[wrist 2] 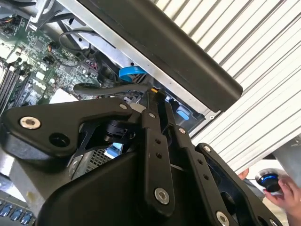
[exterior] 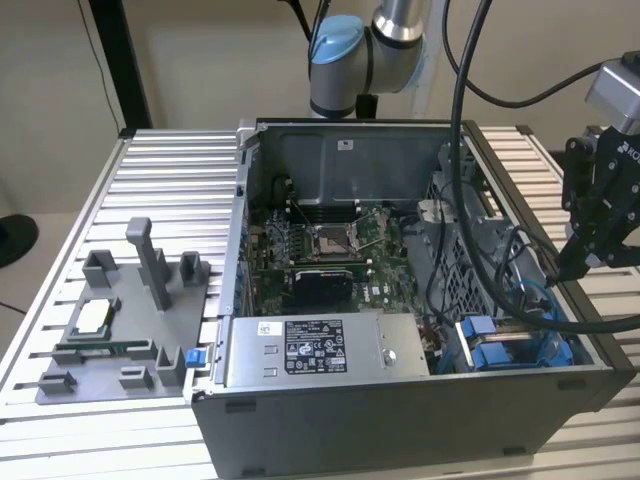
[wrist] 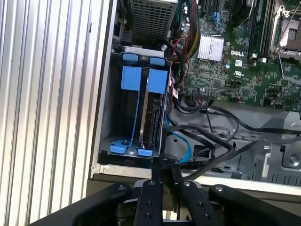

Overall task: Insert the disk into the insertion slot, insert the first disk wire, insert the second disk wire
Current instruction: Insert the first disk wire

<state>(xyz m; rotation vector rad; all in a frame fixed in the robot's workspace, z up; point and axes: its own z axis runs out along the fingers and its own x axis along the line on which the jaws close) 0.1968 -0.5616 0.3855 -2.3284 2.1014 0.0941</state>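
We see one open computer case (exterior: 400,425) on the slatted table (exterior: 170,160) in the exterior view. The gripper (exterior: 570,268) hangs over the case's rim at three o'clock. The insertion slot (exterior: 480,330) sits in the corner at about four o'clock, just beside one grey power-supply box (exterior: 300,345).

The first wrist view lets us look down into that slot (wrist: 113,117). We count two bays side by side and six blue tabs (four at one end, two at the other). One disk (wrist: 153,117) stands on edge in the bay nearer the motherboard (wrist: 225,56), and one thin blue wire (wrist: 183,141) curves just beside the disk's end.

In both wrist views the gripper (wrist: 162,165) has its fingers pressed together, and in the second wrist view they pinch one black wire (wrist 2: 101,86) at their tips. That view also shows one hand (wrist 2: 288,194) at the table's edge, near a round blue-lit button (wrist 2: 270,180).
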